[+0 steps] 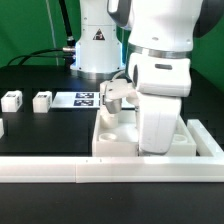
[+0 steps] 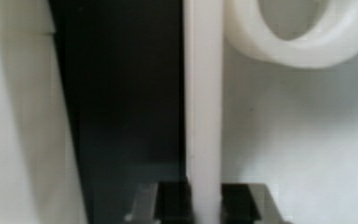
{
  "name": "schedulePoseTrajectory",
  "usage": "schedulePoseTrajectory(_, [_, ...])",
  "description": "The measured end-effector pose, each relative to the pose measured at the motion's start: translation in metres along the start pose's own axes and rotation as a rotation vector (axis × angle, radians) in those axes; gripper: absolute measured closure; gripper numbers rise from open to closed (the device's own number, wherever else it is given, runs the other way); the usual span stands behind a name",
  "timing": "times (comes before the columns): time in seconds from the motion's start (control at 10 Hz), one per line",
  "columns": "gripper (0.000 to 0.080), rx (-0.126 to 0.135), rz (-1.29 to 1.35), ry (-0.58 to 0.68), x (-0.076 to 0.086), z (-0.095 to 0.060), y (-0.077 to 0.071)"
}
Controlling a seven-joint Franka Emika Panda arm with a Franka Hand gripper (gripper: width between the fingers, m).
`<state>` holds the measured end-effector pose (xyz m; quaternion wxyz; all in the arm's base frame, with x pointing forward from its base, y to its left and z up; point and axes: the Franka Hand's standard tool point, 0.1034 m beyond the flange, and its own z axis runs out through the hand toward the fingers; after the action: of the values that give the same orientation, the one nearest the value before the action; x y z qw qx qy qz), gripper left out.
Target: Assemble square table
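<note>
The square table top point(image 1: 113, 135), a white slab with a raised rim, lies at the exterior view's right, inside the rail's corner. My gripper point(image 2: 206, 205) reaches down onto it, and the hand point(image 1: 160, 105) hides the fingers in the exterior view. In the wrist view the two black fingers point(image 2: 169, 203) are shut on the slab's thin white rim point(image 2: 202, 100), beside a round corner socket point(image 2: 309, 35). One tagged leg point(image 1: 116, 93) sits at the slab's far left corner. Two loose legs point(image 1: 42, 100) point(image 1: 10, 100) lie at the exterior view's left.
A long white rail fence point(image 1: 60, 170) runs along the front and up the exterior view's right side point(image 1: 212, 142). The marker board point(image 1: 85, 98) lies flat behind the slab. Another white part point(image 1: 2, 128) shows at the left edge. The arm's base point(image 1: 95, 45) stands at the back.
</note>
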<state>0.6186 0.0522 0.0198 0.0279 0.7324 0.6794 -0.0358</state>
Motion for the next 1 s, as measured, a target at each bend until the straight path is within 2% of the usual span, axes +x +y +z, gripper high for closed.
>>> schedulePoseTrajectory(0.2, [0.0742, 0.007, -0.019, -0.004, 0.005, -0.004, 0.006])
schedulePoseTrajectory(0.6, [0.0741, 0.013, -0.014, -0.005, 0.005, -0.003, 0.005])
schedulePoseTrajectory(0.7, [0.0576, 0.028, -0.015, -0.008, 0.004, -0.001, 0.001])
schedulePoseTrajectory(0.8, [0.0345, 0.055, -0.015, -0.015, 0.002, 0.003, -0.006])
schedulePoseTrajectory(0.9, [0.0345, 0.078, -0.013, -0.021, 0.001, 0.004, -0.011])
schedulePoseTrajectory(1.0, [0.0211, 0.09, -0.004, -0.026, 0.001, 0.001, -0.014])
